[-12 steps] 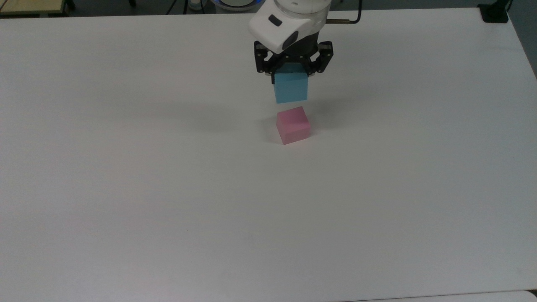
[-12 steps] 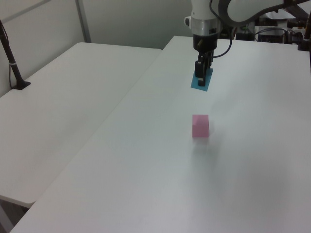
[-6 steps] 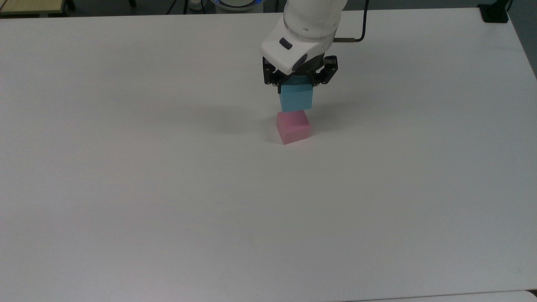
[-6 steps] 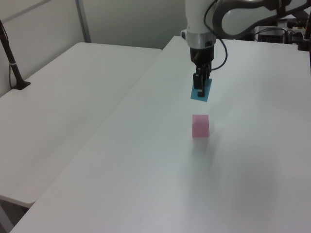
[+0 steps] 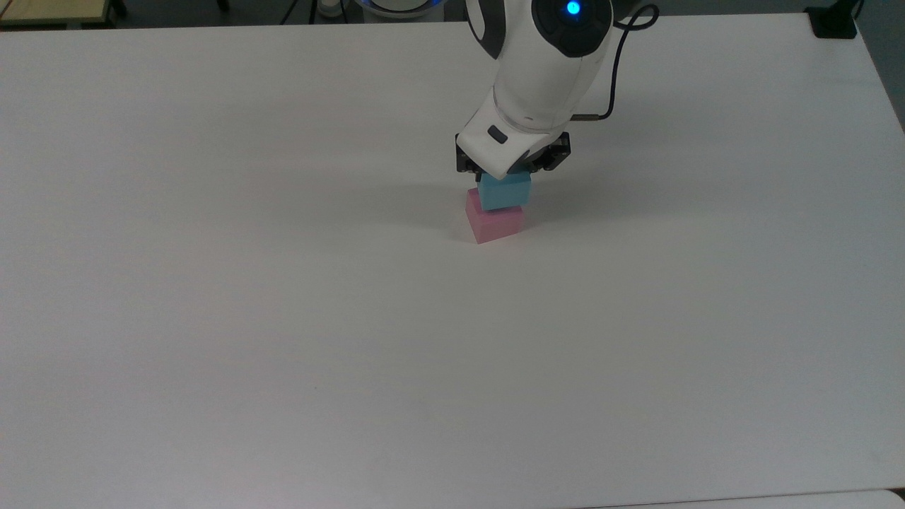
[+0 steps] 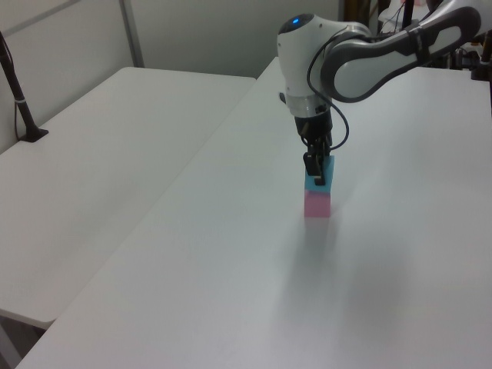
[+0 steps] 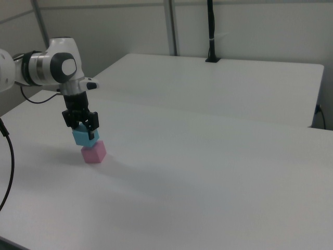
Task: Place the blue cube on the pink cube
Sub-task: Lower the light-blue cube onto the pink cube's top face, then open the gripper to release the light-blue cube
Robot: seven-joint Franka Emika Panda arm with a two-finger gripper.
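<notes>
Two small cubes, likely light and rigid: gripper [image 5: 506,172] clamps blue cube [image 5: 505,192] by opposite sides, over pink cube [image 5: 494,221].

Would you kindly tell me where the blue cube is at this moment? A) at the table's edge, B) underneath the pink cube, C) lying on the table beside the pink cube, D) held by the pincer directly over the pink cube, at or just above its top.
D: the pincer grips the blue cube, which sits right over the pink cube.
</notes>
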